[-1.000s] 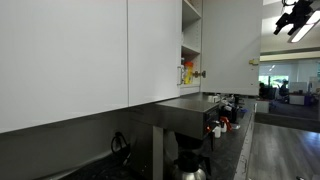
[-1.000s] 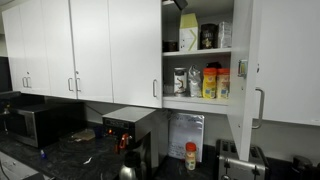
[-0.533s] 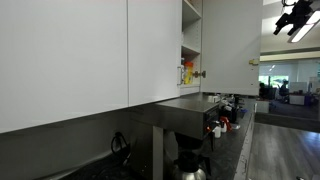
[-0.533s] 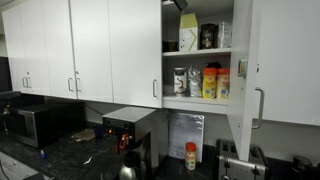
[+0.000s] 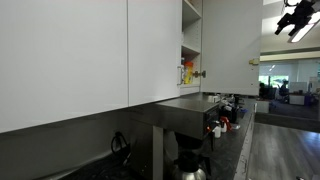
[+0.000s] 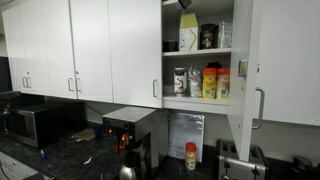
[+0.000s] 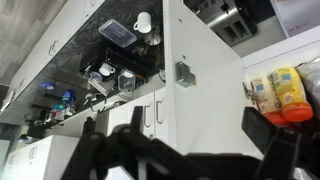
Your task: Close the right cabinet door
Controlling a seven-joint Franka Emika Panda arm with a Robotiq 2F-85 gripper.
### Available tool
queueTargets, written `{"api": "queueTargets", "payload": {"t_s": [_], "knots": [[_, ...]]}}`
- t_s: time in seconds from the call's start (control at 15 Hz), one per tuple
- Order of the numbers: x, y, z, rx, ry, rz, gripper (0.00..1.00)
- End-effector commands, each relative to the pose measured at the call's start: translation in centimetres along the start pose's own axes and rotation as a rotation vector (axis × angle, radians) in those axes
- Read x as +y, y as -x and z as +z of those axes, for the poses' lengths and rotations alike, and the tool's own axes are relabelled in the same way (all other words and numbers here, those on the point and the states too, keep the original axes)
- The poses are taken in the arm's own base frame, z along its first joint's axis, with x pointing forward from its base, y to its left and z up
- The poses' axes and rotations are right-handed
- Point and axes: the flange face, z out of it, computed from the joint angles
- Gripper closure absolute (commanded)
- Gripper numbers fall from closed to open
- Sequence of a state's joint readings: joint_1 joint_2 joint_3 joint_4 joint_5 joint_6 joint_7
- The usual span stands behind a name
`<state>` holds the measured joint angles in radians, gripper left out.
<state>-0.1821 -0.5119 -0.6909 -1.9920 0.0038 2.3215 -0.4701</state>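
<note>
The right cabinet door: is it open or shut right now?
Open. The right cabinet door is swung outward, exposing shelves stocked with containers.

Black tool [image 5: 297, 14], a dark angular silhouette in an exterior view, jointed segments with short prongs, matte and unlit, in the wrist view two broad black fingers [image 7: 276, 150], soft and out of focus, dark bars crossing between them, surface detail too blurred to tell

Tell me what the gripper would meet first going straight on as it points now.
Probably the inner face of the open right cabinet door, near its metal catch; depth is unclear.
</note>
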Motion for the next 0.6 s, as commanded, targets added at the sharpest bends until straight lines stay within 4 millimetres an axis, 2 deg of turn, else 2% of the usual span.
{"api": "queueTargets", "payload": {"t_s": [0.0,0.2,0.53], "knots": [[2.3,-1.4,0.4,0.043,-0.027,-0.01,0.0],[3.6,-1.9,1.2,0.06,-0.077,-0.01,0.0],[4.6,-2.4,3.4,0.066,-0.141,-0.023,0.0]]}}
